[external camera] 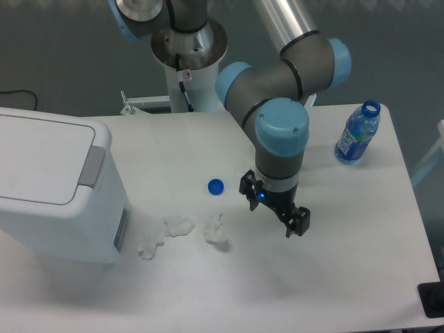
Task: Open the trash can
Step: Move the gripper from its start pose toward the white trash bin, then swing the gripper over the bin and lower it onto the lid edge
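Crumpled tissue scraps (182, 229) lie in the foreground beside the trash can (55, 187), which stands at the table's left edge, lid shut. Gripper (275, 210), jaws spread and empty, hangs mid-table, well apart. Best approach: cross above the scraps and bottle cap (216, 186), then press squarely on the grey push tab (91, 166).

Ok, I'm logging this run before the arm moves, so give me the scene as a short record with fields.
trash can: left of table, lid shut
push tab: grey, on lid's right edge
gripper: open, empty, over table centre, apart from bin
bottle cap: blue, loose, left of gripper
crumpled tissues: white, beside bin
water bottle: capped, far right
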`<state>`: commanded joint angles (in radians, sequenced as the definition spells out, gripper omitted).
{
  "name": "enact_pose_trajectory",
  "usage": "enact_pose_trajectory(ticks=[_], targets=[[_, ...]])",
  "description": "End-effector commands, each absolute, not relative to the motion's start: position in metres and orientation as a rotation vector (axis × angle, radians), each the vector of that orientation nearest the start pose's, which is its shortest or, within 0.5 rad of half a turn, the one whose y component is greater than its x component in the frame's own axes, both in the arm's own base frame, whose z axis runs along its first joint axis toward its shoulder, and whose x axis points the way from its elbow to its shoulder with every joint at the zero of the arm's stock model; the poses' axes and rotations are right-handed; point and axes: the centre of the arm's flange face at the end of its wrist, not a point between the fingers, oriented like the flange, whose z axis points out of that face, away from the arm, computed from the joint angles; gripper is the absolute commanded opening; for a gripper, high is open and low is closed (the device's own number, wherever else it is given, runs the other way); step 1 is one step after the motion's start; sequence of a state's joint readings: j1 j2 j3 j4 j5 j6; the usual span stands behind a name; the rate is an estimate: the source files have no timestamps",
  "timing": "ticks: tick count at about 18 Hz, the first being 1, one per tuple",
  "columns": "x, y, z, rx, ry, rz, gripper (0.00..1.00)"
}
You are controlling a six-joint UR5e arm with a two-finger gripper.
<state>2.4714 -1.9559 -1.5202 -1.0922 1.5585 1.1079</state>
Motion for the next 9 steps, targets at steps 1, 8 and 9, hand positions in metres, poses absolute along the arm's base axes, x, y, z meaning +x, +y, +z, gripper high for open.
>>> enact_pose_trajectory(ticks=[1, 8, 9], targets=[[-0.413, 0.509, 0.345, -3.029, 0.3, 0.176, 1.0], [-0.373, 0.534, 0.395, -2.877, 0.056, 0.118, 0.75], [-0.364, 0.537, 0.403, -2.841, 0.024, 0.086, 0.62]])
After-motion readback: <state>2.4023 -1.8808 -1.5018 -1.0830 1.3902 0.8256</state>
